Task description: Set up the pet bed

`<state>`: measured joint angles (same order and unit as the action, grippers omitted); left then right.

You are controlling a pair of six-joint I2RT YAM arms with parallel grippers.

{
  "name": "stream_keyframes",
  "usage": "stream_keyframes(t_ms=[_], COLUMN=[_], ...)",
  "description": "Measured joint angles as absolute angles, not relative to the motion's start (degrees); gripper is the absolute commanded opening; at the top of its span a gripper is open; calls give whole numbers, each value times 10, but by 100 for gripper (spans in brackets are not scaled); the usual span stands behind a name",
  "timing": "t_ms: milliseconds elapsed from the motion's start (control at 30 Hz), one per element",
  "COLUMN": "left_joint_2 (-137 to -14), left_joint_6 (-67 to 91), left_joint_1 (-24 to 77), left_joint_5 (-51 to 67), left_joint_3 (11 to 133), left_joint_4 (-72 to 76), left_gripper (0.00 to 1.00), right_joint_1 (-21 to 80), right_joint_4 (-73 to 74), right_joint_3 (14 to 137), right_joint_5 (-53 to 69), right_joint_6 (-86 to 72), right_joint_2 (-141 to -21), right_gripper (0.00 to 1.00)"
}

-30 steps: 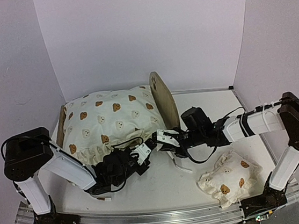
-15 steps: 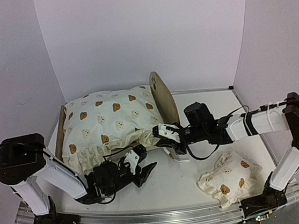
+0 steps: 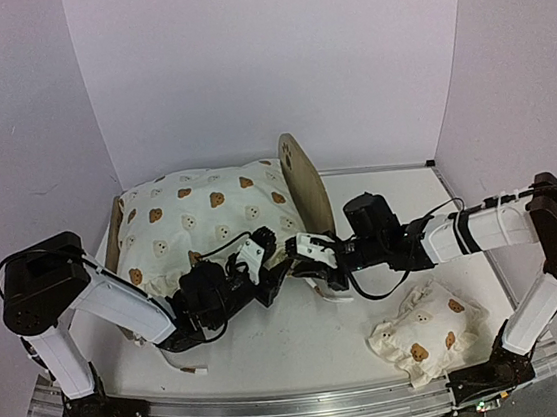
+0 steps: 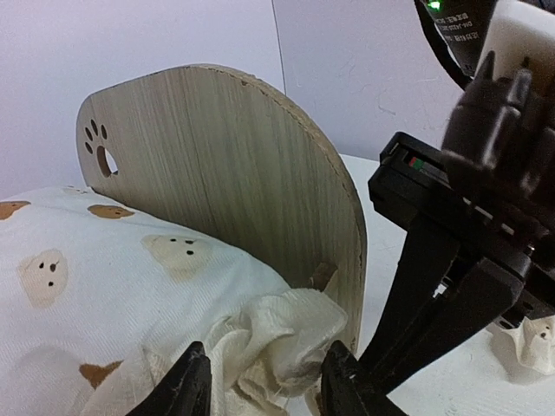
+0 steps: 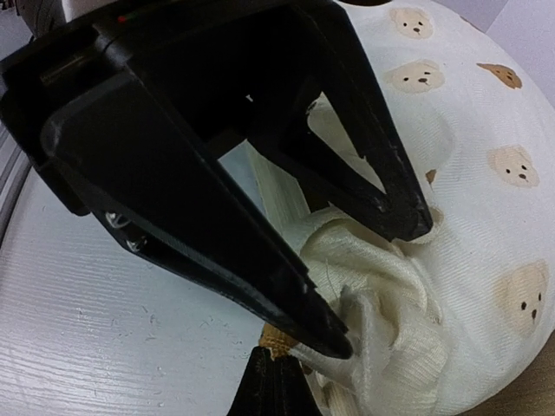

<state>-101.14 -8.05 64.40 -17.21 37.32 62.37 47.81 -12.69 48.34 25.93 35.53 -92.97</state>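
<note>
Pet bed (image 3: 306,185) setup, cushion-seating step. Left gripper (image 4: 264,381) apart, astride bunched ruffle (image 4: 277,334) at cushion (image 3: 209,216) corner beside headboard (image 4: 217,173). Right gripper (image 5: 273,381) together, tip beside same corner, brown end of thin strap held. Bed at worktop (image 3: 304,346) rear left, cushion on top. Next, likely: pinch ruffle, tuck inside bed. Small pillow (image 3: 424,338) apart, near right.

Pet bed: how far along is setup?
Done: bear-print cushion lies on the pet bed, against its headboard. In hand: left gripper open around the cushion's ruffled corner by the headboard; right gripper shut beside it. Left: small pillow lies on the table, off the bed.
</note>
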Motion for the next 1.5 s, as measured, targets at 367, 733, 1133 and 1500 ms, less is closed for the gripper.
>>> stream_keyframes(t_ms=[367,733,1133,1500], left_joint_2=[-1047,-879,-941,-1124], left_joint_6=[-100,42,75,90], left_joint_1=[578,579,653,671], left_joint_5=[-170,-58,-22,-172], left_joint_3=[479,417,399,367], left_joint_4=[508,373,405,619], left_gripper=[19,39,10,0], right_joint_1=[478,461,453,453], right_joint_4=[-139,-141,-111,-127], right_joint_3=[460,426,448,395], right_joint_5=[244,183,121,129], right_joint_6=[322,368,331,289], right_joint_2=[-909,-900,-935,-892], right_gripper=[0,0,0,0])
